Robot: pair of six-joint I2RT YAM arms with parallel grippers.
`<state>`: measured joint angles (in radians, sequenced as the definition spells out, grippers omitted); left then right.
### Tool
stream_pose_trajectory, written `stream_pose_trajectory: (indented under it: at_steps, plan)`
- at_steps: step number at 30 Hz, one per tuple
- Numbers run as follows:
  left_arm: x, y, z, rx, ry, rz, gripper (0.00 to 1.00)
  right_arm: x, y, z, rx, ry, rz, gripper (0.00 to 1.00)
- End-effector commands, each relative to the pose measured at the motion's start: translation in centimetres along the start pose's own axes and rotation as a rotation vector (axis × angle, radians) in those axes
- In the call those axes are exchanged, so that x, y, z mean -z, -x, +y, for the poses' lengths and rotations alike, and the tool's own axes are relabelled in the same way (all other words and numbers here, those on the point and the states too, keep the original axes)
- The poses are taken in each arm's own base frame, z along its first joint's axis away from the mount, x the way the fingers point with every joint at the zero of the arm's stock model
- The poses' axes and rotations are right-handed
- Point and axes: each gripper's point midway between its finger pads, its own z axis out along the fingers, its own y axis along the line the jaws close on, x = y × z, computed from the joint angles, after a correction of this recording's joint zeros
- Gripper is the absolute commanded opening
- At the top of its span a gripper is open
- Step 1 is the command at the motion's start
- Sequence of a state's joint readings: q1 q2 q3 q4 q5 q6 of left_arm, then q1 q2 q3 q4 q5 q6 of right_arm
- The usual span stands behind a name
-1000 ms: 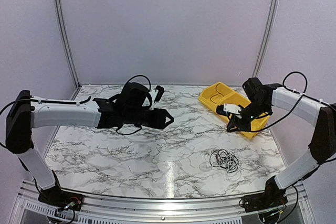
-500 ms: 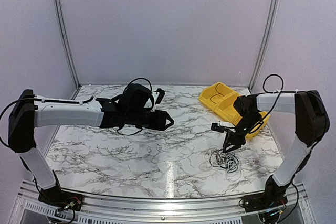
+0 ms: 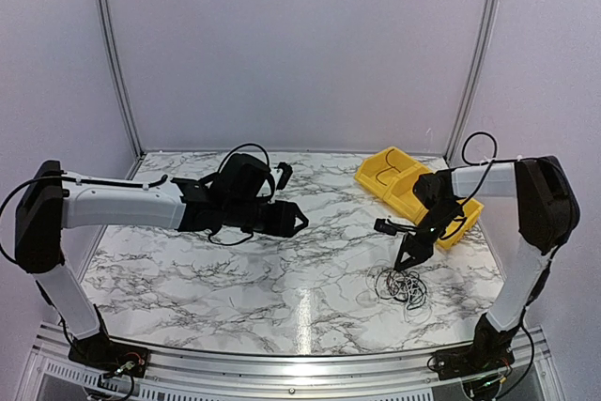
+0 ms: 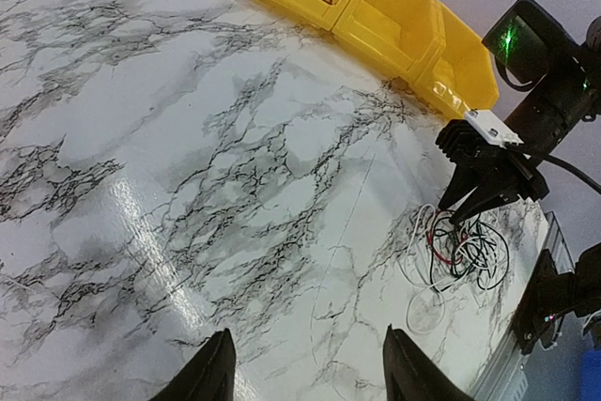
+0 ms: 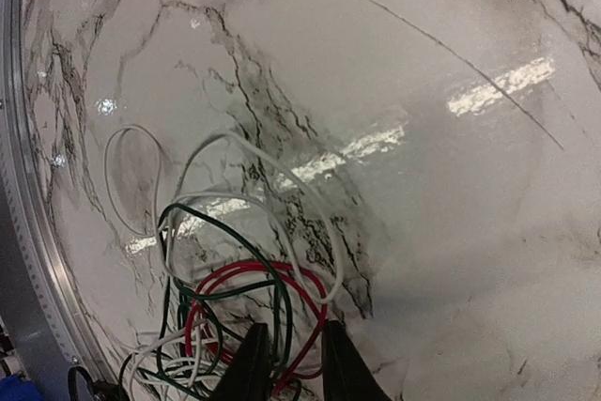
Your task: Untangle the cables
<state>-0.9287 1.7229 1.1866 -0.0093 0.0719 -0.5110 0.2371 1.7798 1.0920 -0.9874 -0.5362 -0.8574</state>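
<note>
From above, the cables lie tangled near the front right corner of the desk, with the right gripper at their far edge. Left wrist: the left gripper hangs apart, empty. Right wrist: jaws narrowly apart astride red and green strands. Best to pinch one strand only, then lift slowly.

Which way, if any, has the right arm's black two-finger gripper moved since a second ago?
Yes. The right gripper left the yellow plastic bin and came toward the near edge, down to the tangled thin cables.
</note>
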Motion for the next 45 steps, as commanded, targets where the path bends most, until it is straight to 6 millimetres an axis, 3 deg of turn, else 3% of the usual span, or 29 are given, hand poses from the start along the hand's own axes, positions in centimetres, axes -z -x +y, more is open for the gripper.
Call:
stream_pose_trajectory:
  at_steps: [1,8,14,20,27,31,36,40,45]
  plan:
    - [0.5,0.1,-0.1,0.001,0.003,-0.005,0.56,0.3,0.9,-0.3,-0.027,0.005,-0.023,0.18]
    - [0.3,0.1,-0.2,-0.003,-0.003,-0.004,0.56,1.9,2.3,0.0,-0.027,0.000,-0.058,0.04]
    - [0.8,0.9,-1.3,-0.037,-0.048,-0.032,0.56,5.4,6.0,3.7,0.052,0.062,-0.153,0.00]
    - [2.6,3.4,-4.2,-0.112,-0.146,-0.193,0.59,7.3,11.7,7.2,0.211,0.049,-0.220,0.00]
    - [2.4,4.4,-6.6,-0.209,-0.181,-0.251,0.64,5.5,18.2,9.7,0.328,0.068,-0.237,0.00]
    - [1.1,4.0,-5.3,-0.165,-0.167,-0.325,0.66,4.3,20.5,10.7,0.314,0.148,-0.265,0.00]
    - [-0.8,3.6,-3.7,-0.054,-0.149,-0.379,0.62,5.0,22.8,10.3,0.307,0.134,-0.334,0.00]
    - [-1.6,3.3,-1.1,0.058,-0.053,-0.411,0.59,4.3,23.1,9.3,0.266,0.133,-0.334,0.00]
    - [-1.8,2.4,-0.6,0.092,-0.055,-0.402,0.61,4.3,23.5,9.0,0.253,0.131,-0.347,0.00]
